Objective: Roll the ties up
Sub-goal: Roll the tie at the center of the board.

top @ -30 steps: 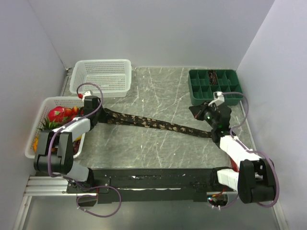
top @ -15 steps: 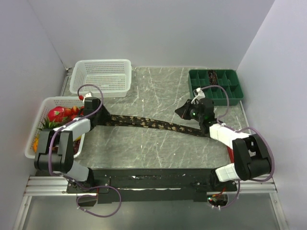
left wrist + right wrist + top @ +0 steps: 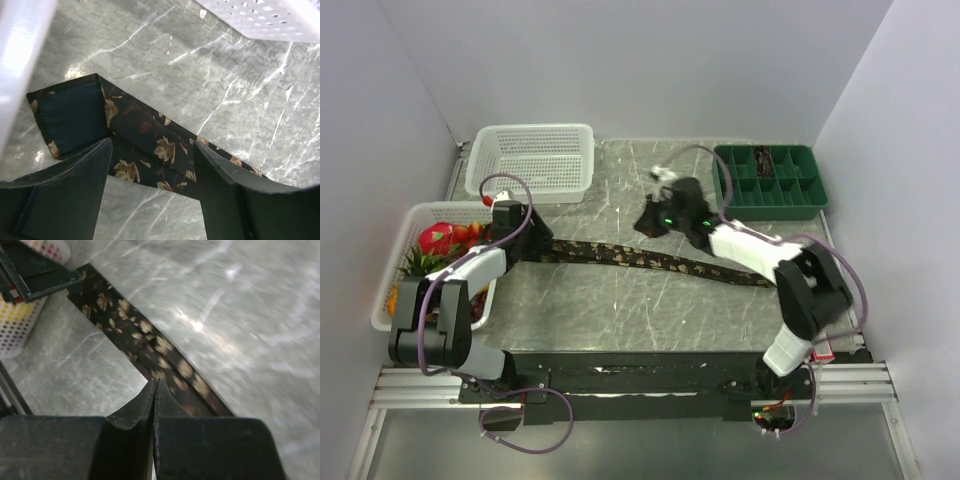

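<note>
Grey marble-patterned table point(image 3: 620, 310) carries a white perforated basket point(image 3: 588, 165) at far left, a second white basket point(image 3: 382, 300) holding red and yellow items nearer, and a green compartment tray point(image 3: 718, 185) at far right.

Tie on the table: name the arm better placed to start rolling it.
Left, probably. The left end effector, open, straddles the tie beside its folded end, ready to pinch. The right end effector is shut, empty, away from either end.

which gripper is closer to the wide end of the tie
Left. The left gripper sits over that wide end, jaws open astride the tie; the right gripper, shut, is near the tie's middle.
</note>
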Tool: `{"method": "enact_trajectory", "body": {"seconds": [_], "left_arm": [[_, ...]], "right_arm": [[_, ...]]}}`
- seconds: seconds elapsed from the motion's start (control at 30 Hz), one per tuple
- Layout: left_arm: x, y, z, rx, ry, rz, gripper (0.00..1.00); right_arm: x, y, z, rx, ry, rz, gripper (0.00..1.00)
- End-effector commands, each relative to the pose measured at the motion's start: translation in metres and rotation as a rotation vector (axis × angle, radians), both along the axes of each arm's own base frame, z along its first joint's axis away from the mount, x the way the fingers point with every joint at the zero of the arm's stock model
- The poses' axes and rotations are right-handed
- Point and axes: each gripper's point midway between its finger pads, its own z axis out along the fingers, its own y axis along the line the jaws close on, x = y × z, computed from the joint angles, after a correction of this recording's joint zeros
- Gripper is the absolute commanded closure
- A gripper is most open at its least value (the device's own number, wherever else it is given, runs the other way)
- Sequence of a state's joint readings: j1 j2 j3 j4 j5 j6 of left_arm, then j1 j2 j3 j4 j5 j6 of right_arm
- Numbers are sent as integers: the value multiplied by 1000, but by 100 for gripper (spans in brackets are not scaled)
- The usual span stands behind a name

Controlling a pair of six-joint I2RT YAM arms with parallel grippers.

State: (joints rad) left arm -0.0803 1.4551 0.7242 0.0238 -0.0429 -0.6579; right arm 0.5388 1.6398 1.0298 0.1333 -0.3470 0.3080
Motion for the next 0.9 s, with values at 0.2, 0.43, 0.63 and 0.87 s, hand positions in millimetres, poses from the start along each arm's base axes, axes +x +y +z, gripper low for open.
{"method": "enact_trajectory", "body": {"seconds": [0.2,0.43,0.63,0.87], "left_arm": [[-4,0,24,0,-31,-27,27],[-3,-4,35,-2,-40,-56,26],[-6,-5,36,-7,-36,-59,26],[-2,-6,26,-23,-3,-39,24]], "right_arm": [[-21,79,-78,-375,109,221,100],[-21,112,-96,-433,131,236,100],[-8,87,-126,-562,205,112,100],[-5,47,-131,-536,257,56,100]]}}
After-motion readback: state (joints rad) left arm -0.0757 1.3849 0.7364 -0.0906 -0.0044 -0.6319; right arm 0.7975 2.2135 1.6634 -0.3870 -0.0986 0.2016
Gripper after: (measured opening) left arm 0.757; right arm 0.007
